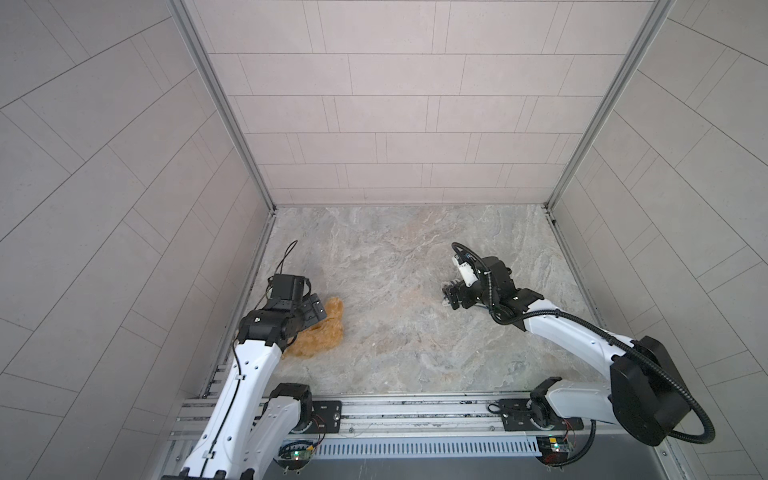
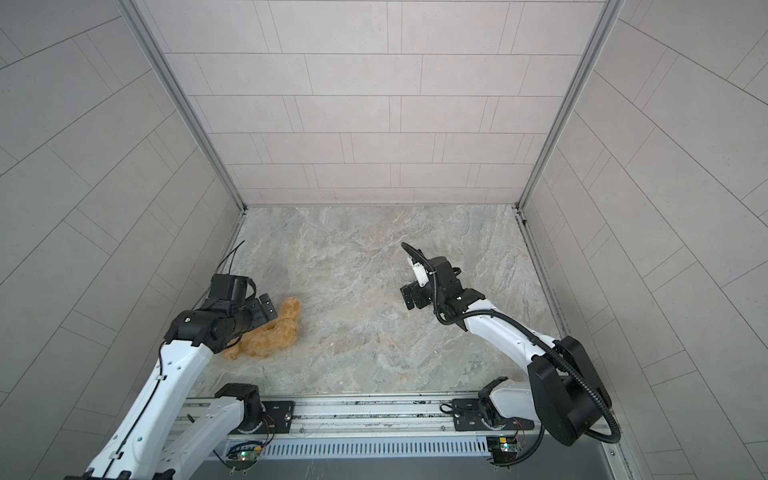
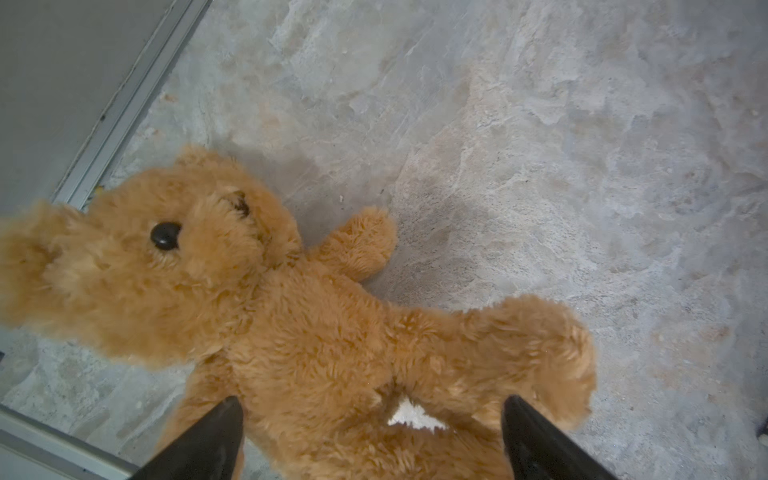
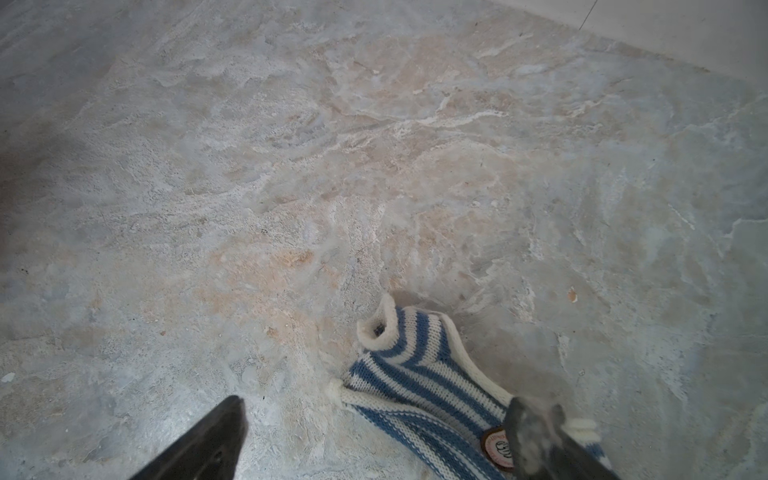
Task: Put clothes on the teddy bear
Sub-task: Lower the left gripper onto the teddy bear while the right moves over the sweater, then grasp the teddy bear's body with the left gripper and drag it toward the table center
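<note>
Holds nothing in the left hand (image 3: 372, 401), wide open over the teddy bear (image 3: 311, 332) on the table (image 1: 395, 257) by the left wall (image 1: 124, 208). Holds the right hand (image 4: 374, 403) wide open and empty over a striped shirt (image 4: 415, 374).

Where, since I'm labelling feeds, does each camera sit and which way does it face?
Both top views: above the base rail, facing down over the tabletop; both arms, left end effector, right end effector show.
Left wrist: on left arm, facing down at the teddy bear; open end effector shows.
Right wrist: on right arm, facing down at a striped sweater; open end effector shows.
Shared: top views and left wrist show the teddy bear.
</note>
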Available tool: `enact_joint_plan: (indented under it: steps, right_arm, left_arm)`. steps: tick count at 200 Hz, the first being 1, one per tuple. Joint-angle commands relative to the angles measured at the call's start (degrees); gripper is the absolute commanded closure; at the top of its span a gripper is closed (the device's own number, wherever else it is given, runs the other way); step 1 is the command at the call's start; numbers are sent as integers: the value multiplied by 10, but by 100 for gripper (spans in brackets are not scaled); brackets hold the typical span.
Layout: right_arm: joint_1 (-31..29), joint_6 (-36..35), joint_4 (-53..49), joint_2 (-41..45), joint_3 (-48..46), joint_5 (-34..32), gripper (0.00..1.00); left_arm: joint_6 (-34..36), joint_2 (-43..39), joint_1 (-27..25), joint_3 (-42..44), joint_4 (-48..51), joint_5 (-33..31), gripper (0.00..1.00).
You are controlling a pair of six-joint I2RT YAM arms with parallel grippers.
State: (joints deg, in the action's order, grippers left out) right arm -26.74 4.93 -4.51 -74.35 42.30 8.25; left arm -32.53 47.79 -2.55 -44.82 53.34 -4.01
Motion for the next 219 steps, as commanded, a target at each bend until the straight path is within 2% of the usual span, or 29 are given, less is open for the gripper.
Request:
enact_joint_plan:
  steps: [1,27,64,115,132,155,187,201,219]
  right_arm:
    - [-2,-9,-31,-18,19,5,0]
    - [-2,-8,-28,-25,19,15,0]
    - [-2,-5,-21,-15,12,15,0]
    - [-2,-6,-16,2,3,-5,0]
    - [-2,-5,-13,9,-1,-12,0]
    - [-3,-5,-6,21,-7,-22,0]
    - [-3,-5,9,48,-23,-46,0]
    - [-2,-5,14,59,-30,-59,0]
    - [-3,-5,17,61,-35,-67,0]
  left_arm:
    - [-26,8,29,15,14,18,0]
    - [-65,1,64,51,-15,45,0]
    - [-106,7,71,94,-59,47,0]
    - [-119,33,96,153,-149,53,2]
    - [-106,36,97,161,-164,56,5]
    - [-72,39,97,164,-169,45,14]
    - [-34,53,92,163,-207,82,23]
    - [-11,73,70,148,-217,91,25]
    - [17,100,12,113,-216,76,27]
